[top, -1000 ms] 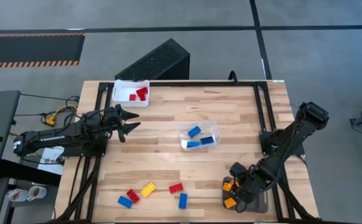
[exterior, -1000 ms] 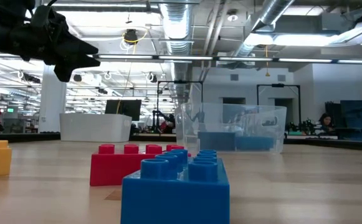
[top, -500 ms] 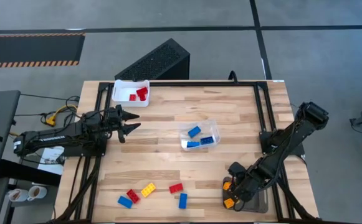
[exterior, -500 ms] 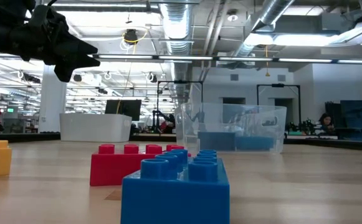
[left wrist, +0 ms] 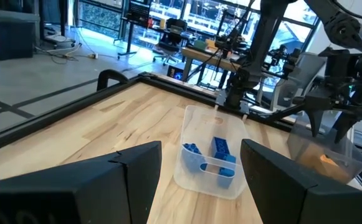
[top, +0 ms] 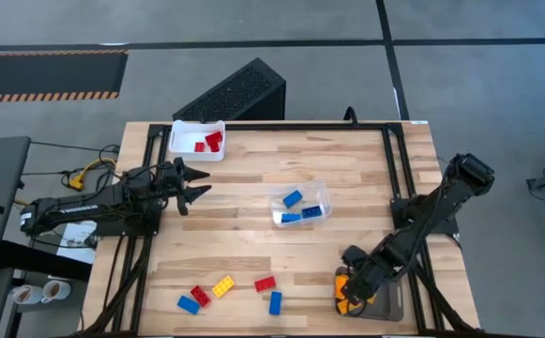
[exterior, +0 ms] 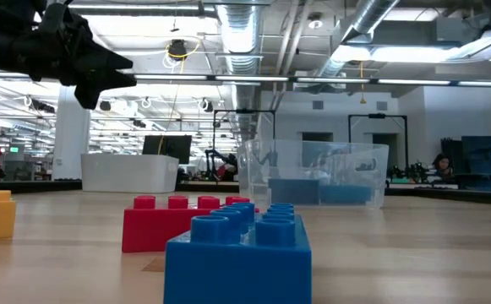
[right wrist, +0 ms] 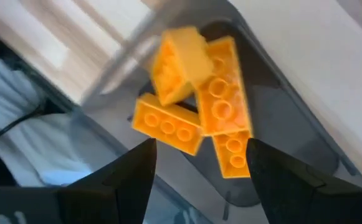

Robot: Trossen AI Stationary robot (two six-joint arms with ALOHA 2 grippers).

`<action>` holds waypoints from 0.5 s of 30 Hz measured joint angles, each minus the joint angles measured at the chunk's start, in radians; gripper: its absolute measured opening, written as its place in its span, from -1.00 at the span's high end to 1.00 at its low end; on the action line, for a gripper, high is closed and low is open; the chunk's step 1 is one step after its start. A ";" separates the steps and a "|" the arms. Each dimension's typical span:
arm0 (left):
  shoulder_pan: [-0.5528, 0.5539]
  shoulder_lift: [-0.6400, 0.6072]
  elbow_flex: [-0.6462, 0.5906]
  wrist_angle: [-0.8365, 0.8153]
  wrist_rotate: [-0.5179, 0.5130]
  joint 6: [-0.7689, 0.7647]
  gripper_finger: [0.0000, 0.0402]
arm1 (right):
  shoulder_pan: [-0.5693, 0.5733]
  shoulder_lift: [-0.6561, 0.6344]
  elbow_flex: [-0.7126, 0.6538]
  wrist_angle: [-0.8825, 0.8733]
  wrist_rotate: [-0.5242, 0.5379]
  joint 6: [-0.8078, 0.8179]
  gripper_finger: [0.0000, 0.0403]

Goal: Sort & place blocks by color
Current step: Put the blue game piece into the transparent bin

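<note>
Loose blocks lie flat near the table's near edge: a red block (top: 200,295), a yellow block (top: 222,286), a blue block (top: 189,304), another red block (top: 265,284) and another blue block (top: 275,302). My right gripper (top: 355,284) hangs open over the grey tray (top: 385,305) at the near right corner. In the right wrist view it (right wrist: 200,146) stands above several yellow blocks (right wrist: 221,109) lying in that tray, and one tilted yellow block (right wrist: 176,62) shows blurred on top of them. My left gripper (top: 195,192) is open above the table's left side, holding nothing.
A clear tray (top: 302,206) with blue blocks sits mid-table and shows ahead of my left gripper (left wrist: 210,158). A white tray (top: 197,139) holding red blocks stands at the far left corner. A black metal frame rims the table. Bare wood lies between the trays.
My right gripper has shifted slightly toward the table's left over the grey tray. The left arm and the loose blocks have kept still.
</note>
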 joint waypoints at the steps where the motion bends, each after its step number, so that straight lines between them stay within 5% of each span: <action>1: 0.000 0.000 0.000 0.002 0.000 0.000 -0.02 | -0.010 0.000 0.009 0.001 0.000 -0.017 -0.34; 7: 0.000 0.000 0.000 0.015 -0.001 -0.002 -0.02 | -0.098 0.000 0.094 0.004 0.070 -0.189 -0.34; 15: 0.000 0.000 0.000 0.024 -0.002 -0.002 -0.02 | -0.216 -0.001 0.177 0.129 0.363 -0.570 -0.34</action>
